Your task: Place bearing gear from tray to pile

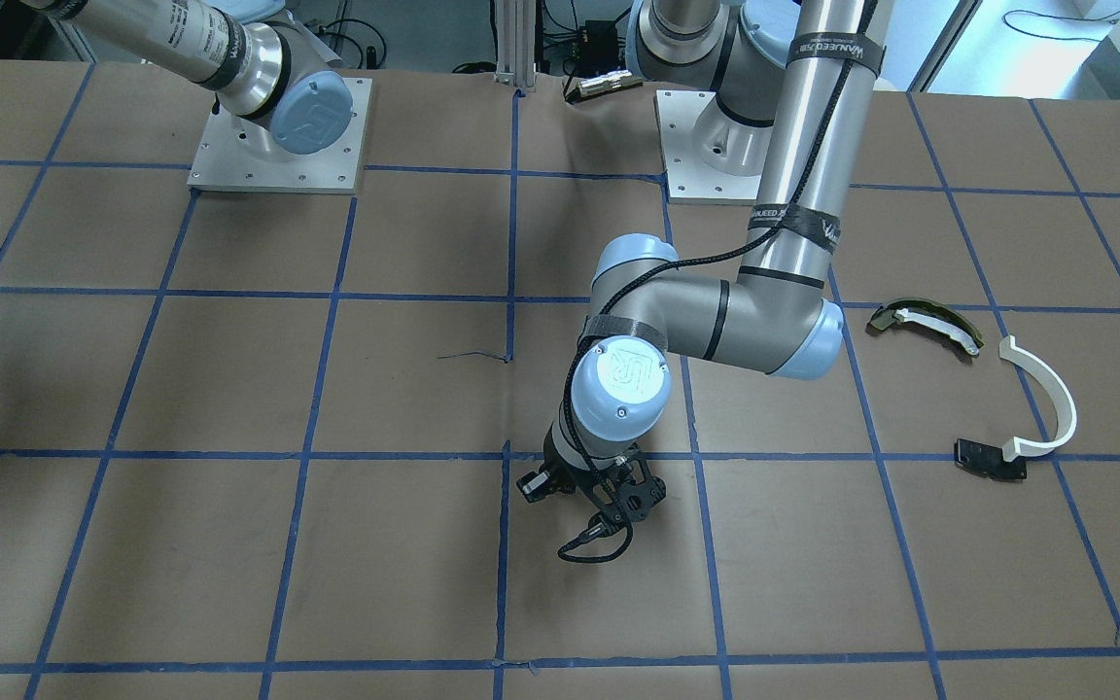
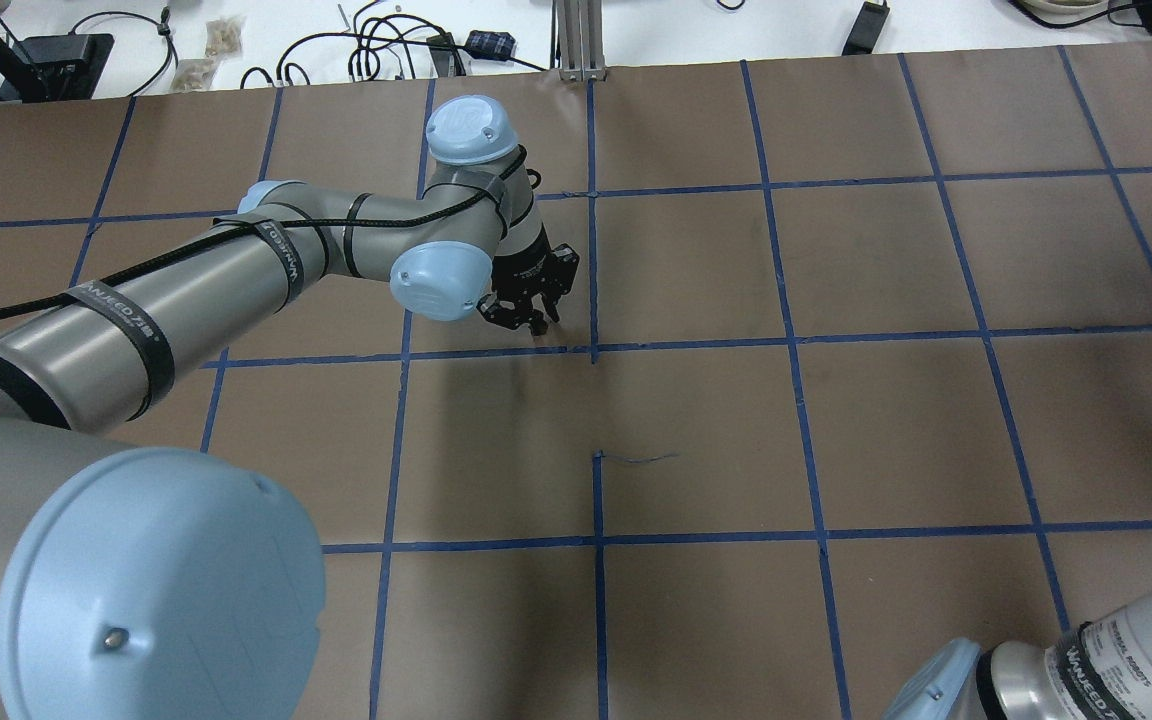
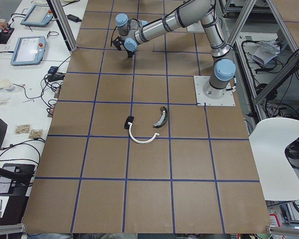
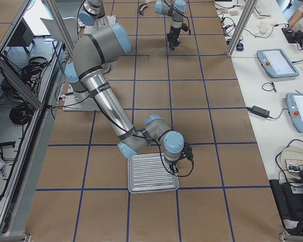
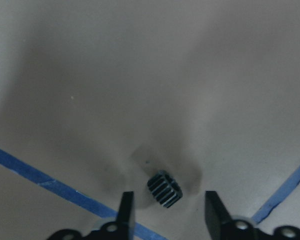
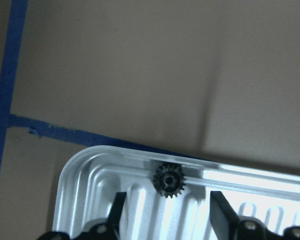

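Over the ribbed silver metal tray [image 6: 90, 165], the right gripper [image 6: 166, 202] is hovering with jaws spread wide, holding nothing.
1 small black toothed bearing gear [image 6: 168, 181] is lying flat against the tray's rim, centred between the fingers; a straight descent, with pads closing on the teeth along the wall and clear of the rim, looks best. The left gripper [image 5: 167, 201], opened less wide and empty, is straddling a 2nd black gear [image 5: 164, 189] on brown paper [image 5: 140, 75], well apart from the pile [image 3: 139, 140]: white curved arc strip [image 1: 1046, 408], olive-and-white curved piece [image 1: 925, 323], flat black bracket [image 1: 990, 459].
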{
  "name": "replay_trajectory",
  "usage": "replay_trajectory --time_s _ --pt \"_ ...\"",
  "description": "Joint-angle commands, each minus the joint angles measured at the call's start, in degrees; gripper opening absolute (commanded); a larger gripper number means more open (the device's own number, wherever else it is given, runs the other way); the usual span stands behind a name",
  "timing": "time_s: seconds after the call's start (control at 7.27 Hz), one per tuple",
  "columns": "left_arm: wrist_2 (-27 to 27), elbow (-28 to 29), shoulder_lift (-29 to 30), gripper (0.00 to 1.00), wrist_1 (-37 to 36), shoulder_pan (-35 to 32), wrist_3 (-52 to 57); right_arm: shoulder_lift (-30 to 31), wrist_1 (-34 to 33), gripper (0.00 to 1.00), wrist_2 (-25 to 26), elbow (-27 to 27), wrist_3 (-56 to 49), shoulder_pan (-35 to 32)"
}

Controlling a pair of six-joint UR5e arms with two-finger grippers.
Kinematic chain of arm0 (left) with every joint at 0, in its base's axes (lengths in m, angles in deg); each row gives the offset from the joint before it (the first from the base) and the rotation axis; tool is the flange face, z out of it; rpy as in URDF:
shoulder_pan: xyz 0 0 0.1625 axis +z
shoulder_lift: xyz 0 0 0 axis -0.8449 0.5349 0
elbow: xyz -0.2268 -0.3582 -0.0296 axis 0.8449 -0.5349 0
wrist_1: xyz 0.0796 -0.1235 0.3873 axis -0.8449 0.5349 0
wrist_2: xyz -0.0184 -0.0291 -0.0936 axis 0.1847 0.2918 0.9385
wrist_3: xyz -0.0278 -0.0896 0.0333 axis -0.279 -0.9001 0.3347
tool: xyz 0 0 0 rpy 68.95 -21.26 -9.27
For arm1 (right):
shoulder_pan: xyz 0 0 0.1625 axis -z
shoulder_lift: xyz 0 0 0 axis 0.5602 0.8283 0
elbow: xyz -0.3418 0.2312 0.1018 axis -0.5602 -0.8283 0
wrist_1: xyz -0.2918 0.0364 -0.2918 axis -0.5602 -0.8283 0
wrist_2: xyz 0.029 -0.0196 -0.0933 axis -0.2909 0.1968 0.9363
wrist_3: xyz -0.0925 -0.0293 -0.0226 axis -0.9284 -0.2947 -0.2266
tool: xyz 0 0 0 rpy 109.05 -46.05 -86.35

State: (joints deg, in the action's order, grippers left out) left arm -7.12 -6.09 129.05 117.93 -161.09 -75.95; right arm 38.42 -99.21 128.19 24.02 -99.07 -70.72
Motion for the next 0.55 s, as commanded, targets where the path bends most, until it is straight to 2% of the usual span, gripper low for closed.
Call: replay_trajectory --time_s 0.0,0.14,0.41 --pt "-0.51 0.49 -0.08 0.00 -0.14 0.33 0.16 -0.07 0.07 0.37 0.04 -0.35 0.26 0.00" --pt "-0.42 1.36 -0.51 0.00 -0.06 0.51 0.68 -0.16 0.07 0.32 -0.05 -0.52 0.09 0.00" --pt "-0.33 1.37 -1.57 0.00 0.29 1.12 1.12 -0.16 0.07 0.29 -0.05 -0.52 0.00 0.00"
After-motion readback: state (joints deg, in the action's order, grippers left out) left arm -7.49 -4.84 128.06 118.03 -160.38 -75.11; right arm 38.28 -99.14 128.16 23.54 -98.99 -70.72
